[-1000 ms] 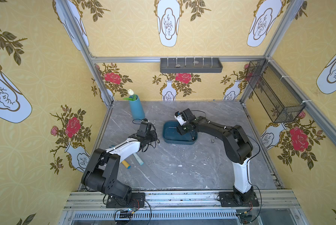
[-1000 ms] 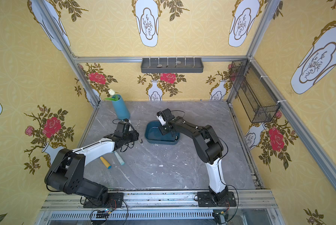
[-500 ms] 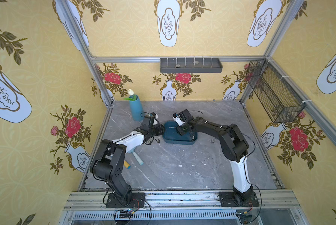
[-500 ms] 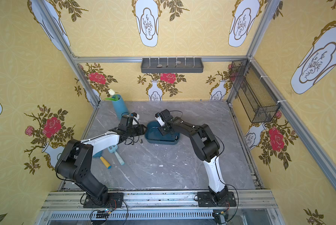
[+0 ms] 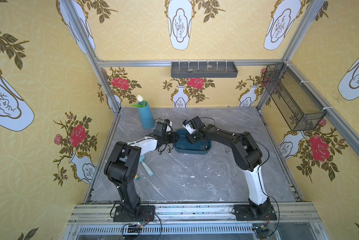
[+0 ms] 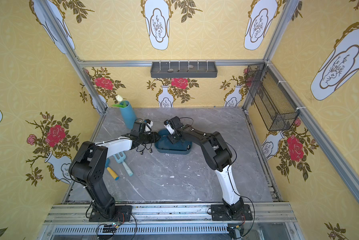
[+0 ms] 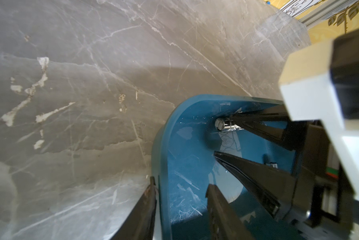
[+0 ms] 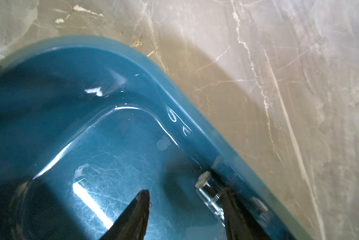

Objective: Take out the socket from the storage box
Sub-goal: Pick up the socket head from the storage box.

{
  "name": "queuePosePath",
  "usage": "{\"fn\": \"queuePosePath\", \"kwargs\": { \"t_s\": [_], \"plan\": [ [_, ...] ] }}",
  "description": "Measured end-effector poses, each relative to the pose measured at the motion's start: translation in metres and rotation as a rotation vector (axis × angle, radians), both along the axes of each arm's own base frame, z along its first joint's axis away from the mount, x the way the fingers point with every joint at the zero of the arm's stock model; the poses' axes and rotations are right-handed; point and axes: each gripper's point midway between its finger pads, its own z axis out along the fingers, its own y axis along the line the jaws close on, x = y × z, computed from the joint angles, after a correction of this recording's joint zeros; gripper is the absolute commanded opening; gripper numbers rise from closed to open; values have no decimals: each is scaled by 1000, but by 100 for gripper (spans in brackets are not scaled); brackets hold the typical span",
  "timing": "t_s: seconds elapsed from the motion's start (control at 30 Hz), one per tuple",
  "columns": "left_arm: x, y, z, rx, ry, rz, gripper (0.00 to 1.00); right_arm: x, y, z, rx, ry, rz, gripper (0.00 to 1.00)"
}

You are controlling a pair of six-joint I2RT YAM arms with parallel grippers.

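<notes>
In both top views my storage box point(image 5: 193, 150) point(image 6: 174, 150) sits on the grey marble table point(image 5: 195, 178) just below the middle of the frame, with my 2 arms meeting over it. My left gripper point(image 5: 175, 138) point(image 6: 158, 138) is at the box's left end, and my right gripper point(image 5: 191, 140) point(image 6: 173, 140) dips into it from the right. The socket is too small to make out from up there. In the left wrist view, my left gripper point(image 7: 181, 182) comes in from the bottom of the frame and straddles the box's rim point(image 7: 162, 149), with 1 finger outside against the wall and 1 inside. I cannot tell whether it truly pinches. To the right of centre my right gripper point(image 7: 224, 135) stands spread, and the small chrome socket point(image 7: 222, 124) lies on the box floor at the tip of its upper finger. In the right wrist view my right gripper point(image 8: 179, 185) is spread at the bottom of the frame. The socket point(image 8: 207, 192) rests against the right-hand finger only, close under the box wall point(image 8: 195, 124), not pinched.
</notes>
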Motion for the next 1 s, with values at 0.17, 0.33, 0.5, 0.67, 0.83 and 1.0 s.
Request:
{"fn": "queuePosePath", "kwargs": {
  "t_s": [0.17,0.33,0.5,0.67,0.83,1.0],
  "plan": [
    [-1,-1,-5,6,8,-12,40,-2,3,-2,4,9,13,60],
    [-1,-1,-6,8,6,-20,39,-19,10,-3,5,28,67,60],
    [-2,-2,-6,5,7,-27,38,-24,11,5,21,24,83,57],
    [-3,-3,-6,3,7,-29,37,-4,10,15,42,5,35,52],
    [-4,-2,-6,3,9,-30,37,5,3,5,31,23,-14,50],
    [-5,-2,-7,2,12,-32,37,0,3,1,27,42,-8,48]
  ]
}}
